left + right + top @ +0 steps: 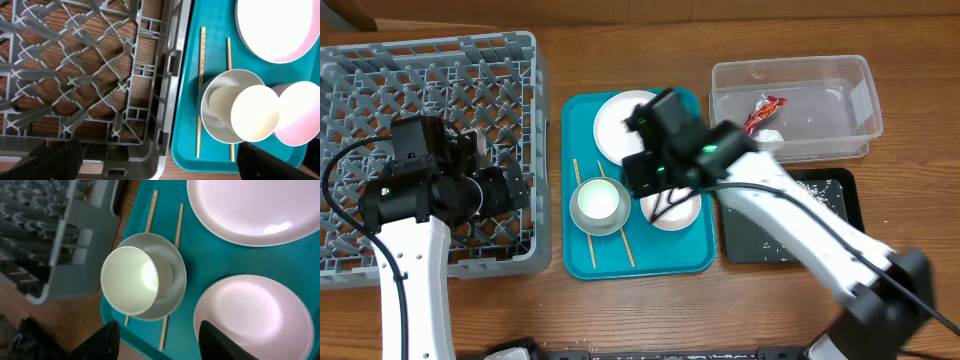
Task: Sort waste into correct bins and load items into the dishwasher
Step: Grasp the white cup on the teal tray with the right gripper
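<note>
**Operator:** State of the right gripper?

**Technician:** Jaws about half open, with nothing between them. The unit hangs above the middle of the teal tray, with the white bowl to one side and the pink bowl to the other. A small white cup sits inside the white bowl. That bowl rests across two wooden chopsticks. The round white plate lies further along the same tray.

**Operator:** And the left gripper?

**Technician:** Jaws parted fully, and empty. The unit is over the grey dish rack, at the wall nearest the teal tray.

**Operator:** Location of the waste and the bins?

**Technician:** The clear tub stands on the far side of the teal tray from the rack. It contains the red wrapper and the white tissue. The black tray lies just beside the tub, with rice grains scattered on it. The right arm partly covers it.
</note>
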